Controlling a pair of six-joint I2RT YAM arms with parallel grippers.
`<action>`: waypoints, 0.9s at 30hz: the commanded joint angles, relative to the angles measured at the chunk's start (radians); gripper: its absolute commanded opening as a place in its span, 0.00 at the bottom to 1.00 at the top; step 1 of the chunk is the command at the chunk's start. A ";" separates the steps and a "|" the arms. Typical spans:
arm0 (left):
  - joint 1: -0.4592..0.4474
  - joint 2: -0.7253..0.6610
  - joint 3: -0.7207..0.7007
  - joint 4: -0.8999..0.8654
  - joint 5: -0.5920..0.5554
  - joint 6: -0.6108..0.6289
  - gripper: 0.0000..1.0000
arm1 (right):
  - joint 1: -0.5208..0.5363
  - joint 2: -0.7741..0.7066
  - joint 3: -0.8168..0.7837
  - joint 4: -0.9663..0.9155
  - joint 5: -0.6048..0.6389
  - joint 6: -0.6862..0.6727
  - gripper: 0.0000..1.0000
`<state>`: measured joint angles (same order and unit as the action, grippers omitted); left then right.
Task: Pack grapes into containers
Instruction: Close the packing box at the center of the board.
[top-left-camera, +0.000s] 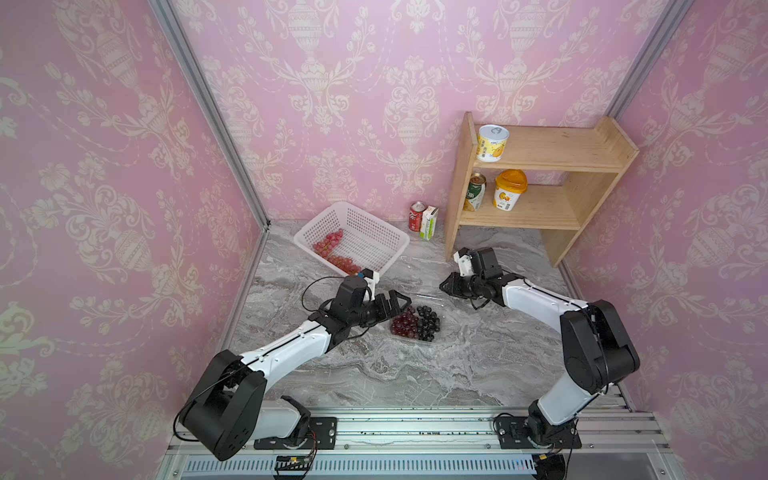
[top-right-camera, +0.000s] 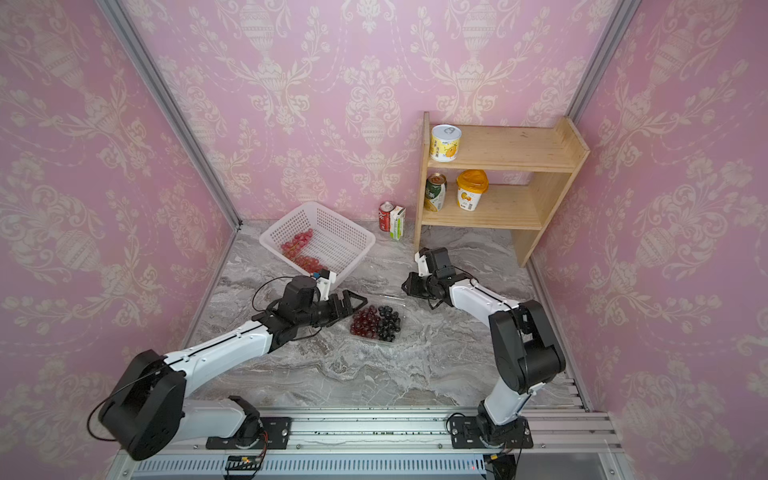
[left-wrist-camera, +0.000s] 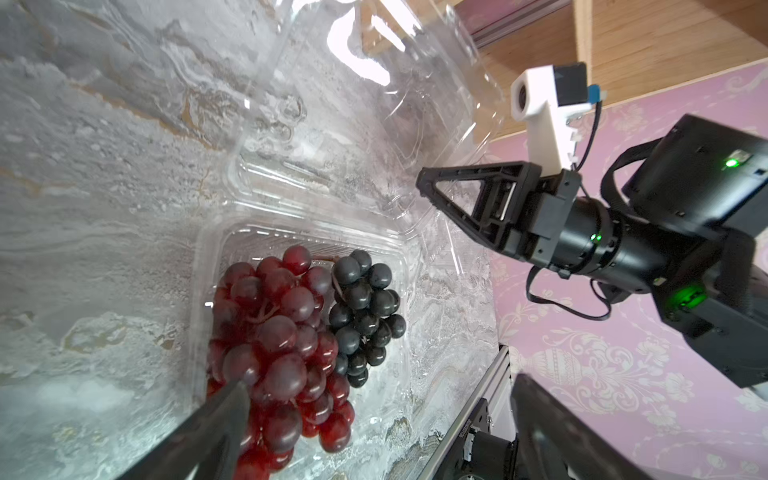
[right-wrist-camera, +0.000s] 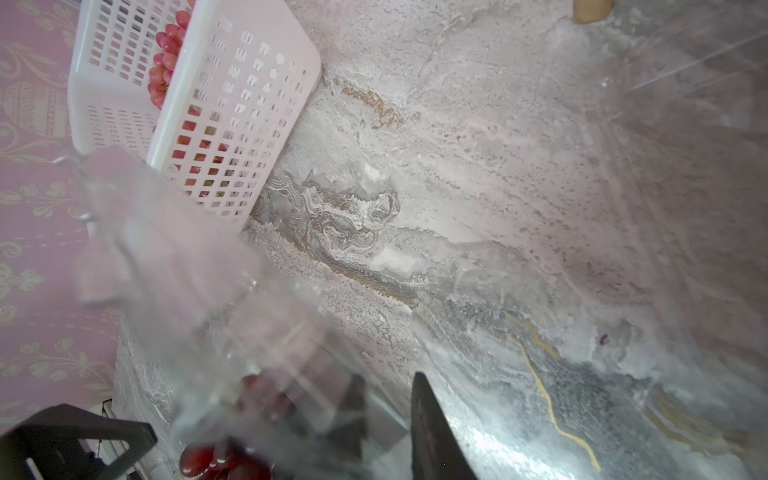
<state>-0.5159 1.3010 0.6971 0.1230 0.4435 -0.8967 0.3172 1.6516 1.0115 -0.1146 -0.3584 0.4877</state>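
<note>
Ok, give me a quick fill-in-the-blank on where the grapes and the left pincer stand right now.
1. In the clear clamshell container, the dark red grapes lie beside ____ grapes.
2. The pink grapes lie in the white ____.
3. The left pincer has its jaws ____.
Missing words: black; basket; open.

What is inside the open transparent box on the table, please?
Two grape bunches lie side by side in the box: a dark red bunch and a near-black bunch. The box floor beneath them is covered.
</note>
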 joint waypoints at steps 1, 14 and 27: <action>0.048 -0.049 0.071 -0.129 -0.012 0.080 0.99 | 0.014 -0.067 -0.035 0.027 0.020 -0.063 0.22; 0.162 0.094 0.415 -0.322 0.029 0.228 0.99 | 0.071 -0.220 -0.138 0.030 0.012 -0.175 0.22; 0.173 0.457 0.783 -0.267 0.212 0.132 0.99 | 0.130 -0.282 -0.166 0.003 0.013 -0.243 0.23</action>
<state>-0.3378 1.6939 1.4437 -0.1608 0.5537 -0.7177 0.4313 1.3842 0.8589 -0.1020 -0.3328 0.2794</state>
